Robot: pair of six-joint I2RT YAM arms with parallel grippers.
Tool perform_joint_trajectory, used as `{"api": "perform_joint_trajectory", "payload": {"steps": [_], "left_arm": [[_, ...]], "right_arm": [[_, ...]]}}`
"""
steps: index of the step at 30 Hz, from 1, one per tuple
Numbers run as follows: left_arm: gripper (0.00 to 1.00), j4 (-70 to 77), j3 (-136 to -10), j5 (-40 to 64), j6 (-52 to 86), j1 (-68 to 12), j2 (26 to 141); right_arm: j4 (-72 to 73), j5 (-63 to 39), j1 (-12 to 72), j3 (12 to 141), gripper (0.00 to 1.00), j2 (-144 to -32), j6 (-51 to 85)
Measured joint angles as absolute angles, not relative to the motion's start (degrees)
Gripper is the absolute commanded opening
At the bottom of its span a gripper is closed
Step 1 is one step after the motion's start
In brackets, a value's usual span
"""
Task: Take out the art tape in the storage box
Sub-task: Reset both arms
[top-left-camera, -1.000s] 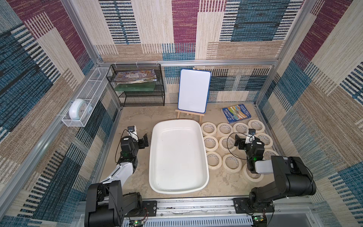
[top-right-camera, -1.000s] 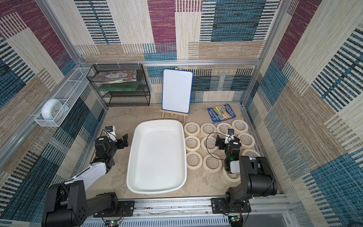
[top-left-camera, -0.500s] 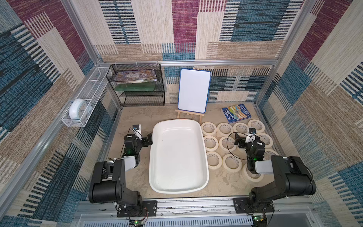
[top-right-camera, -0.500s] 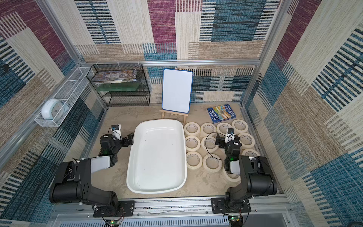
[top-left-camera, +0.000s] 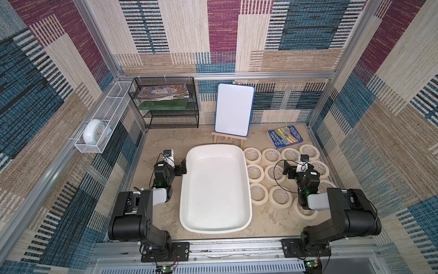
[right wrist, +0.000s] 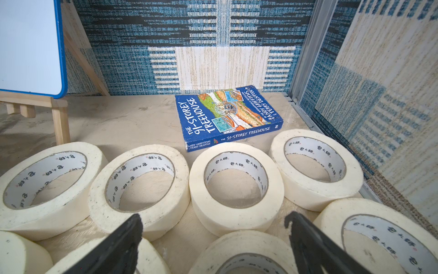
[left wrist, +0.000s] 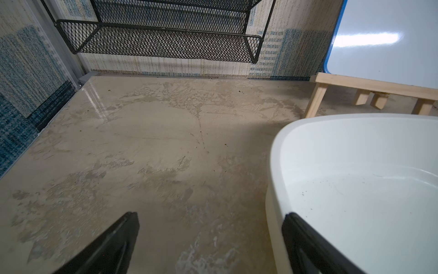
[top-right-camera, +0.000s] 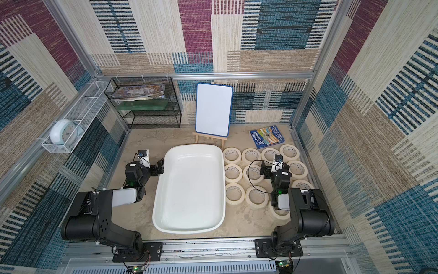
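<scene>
**Box empty; all tape out on the counter**

Item 1, box (top-left-camera: 214, 189): white tub at the centre of the counter (left wrist: 142, 142). Its inside is bare in both top views. Clock directions below use the box as dial centre, with 12 at the back wall.

Item 2, tape (top-left-camera: 280, 206): about a dozen cream rolls lying flat at 3 o'clock, in close rows just beside the box's rim. Many touch their neighbours. None is in the box and none is in a claw. The arm hides some of them, so the exact count is uncertain.

Item 3, left claw (top-left-camera: 183, 169): at 9 to 10 o'clock, spread wide and carrying nothing. In the wrist view one finger lies over the box's rim; whether it touches cannot be told.

Item 4, right claw (top-left-camera: 287, 171): over the tape rows at 3 o'clock, likewise spread wide and empty.

Item 5, bystanders: whiteboard (top-left-camera: 234, 109) at 12 o'clock and book (right wrist: 227, 113) at 1 to 2 o'clock.

Change noted: over the last second the left arm has folded back on its base, and its claw has slid from open counter up to the box's rim. The right arm, the box and the tape have not moved.

Assessment: the removal looks finished, with nothing left to lift out. The left arm's shift reads as settling, not a new reach.
</scene>
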State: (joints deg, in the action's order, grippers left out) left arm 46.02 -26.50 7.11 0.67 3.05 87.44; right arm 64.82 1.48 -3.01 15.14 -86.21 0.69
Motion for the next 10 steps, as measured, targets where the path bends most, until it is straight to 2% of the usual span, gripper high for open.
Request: {"api": "perform_joint_trajectory", "payload": {"steps": [10], "left_arm": [[1.0, 46.04, -26.5, 7.05, 0.67, 3.05, 87.42]], "right_arm": [[64.82, 1.48, -2.72, 15.27, 0.99, -86.24, 0.67]]}}
